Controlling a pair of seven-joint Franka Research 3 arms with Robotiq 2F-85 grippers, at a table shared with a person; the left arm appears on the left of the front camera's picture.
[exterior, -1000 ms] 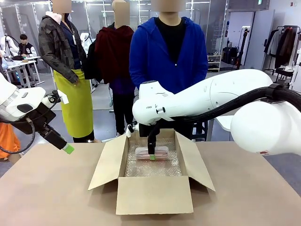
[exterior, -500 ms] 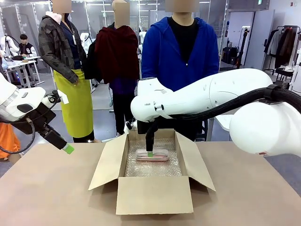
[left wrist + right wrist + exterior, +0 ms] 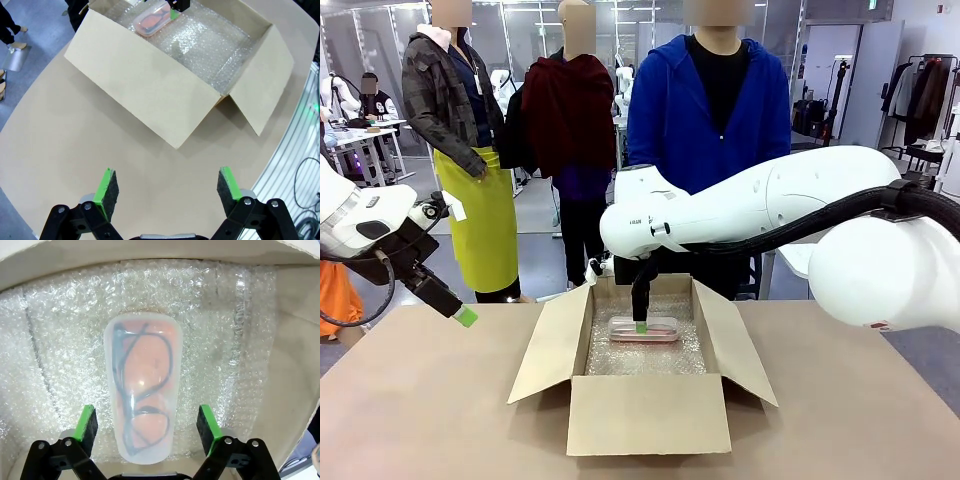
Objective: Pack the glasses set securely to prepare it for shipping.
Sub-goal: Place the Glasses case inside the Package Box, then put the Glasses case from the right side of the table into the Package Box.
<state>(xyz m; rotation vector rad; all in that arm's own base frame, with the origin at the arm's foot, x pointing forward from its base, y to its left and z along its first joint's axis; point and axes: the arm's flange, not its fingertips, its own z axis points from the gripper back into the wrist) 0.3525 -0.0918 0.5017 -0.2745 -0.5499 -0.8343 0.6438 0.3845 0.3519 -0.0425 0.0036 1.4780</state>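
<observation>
The pale pink translucent case (image 3: 142, 385) of the glasses set lies flat on the bubble wrap inside the open cardboard box (image 3: 650, 415), with a pair of glasses showing through its lid. My right gripper (image 3: 146, 415) hangs just above it, open, one finger on each side of the case and neither touching it. In the front view the right gripper (image 3: 640, 322) reaches down into the box over the case (image 3: 655, 331). My left gripper (image 3: 462, 314) is open and holds nothing, up at the table's left. From the left wrist, the left gripper (image 3: 166, 174) looks down at the box (image 3: 150, 90) and the case (image 3: 150, 19).
The box's flaps stand open outward on all sides, and bubble wrap (image 3: 225, 340) lines its floor. A person in a blue hoodie (image 3: 710, 110) stands at the far side behind the box. Bare table (image 3: 430, 420) lies left, right and in front of the box.
My right gripper has opened, let go of the pink case and risen a little; the case now rests on the bubble wrap. The left arm has not moved.
</observation>
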